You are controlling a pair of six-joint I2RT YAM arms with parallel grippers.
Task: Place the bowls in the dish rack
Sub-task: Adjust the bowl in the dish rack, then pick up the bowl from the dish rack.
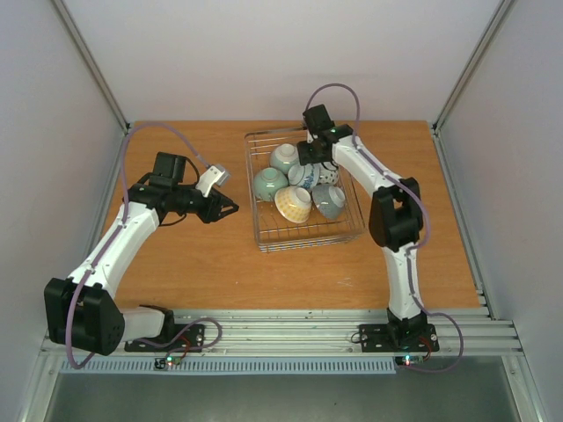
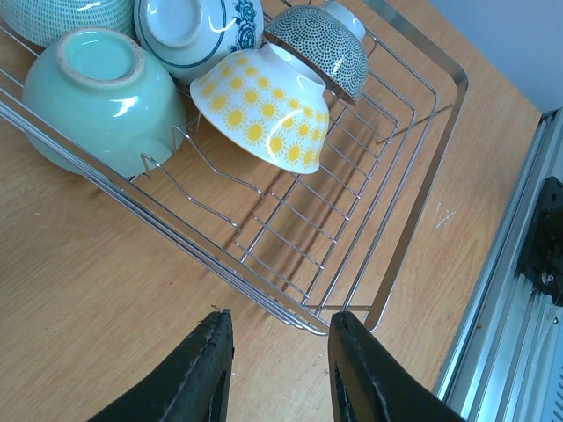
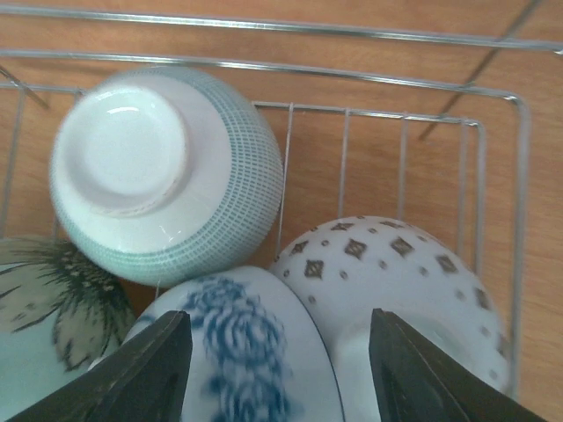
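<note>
Bowls (image 1: pixel 293 204): six counted inside rack (image 1: pixel 299 232), none outside | left gripper (image 2: pixel 281 321), right gripper (image 3: pixel 280 323): parted, empty | loading judged complete

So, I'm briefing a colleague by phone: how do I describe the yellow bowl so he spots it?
Find the wire rack on the wooden table. The yellow bowl lies on the rack's near side, tipped over, left of a dark-dotted bowl. It alone has yellow sunbursts on white.

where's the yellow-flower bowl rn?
Top view: the yellow-flower bowl is inside the dish rack, near row, pale green bowl on its left, grey dotted bowl on its right.
</note>
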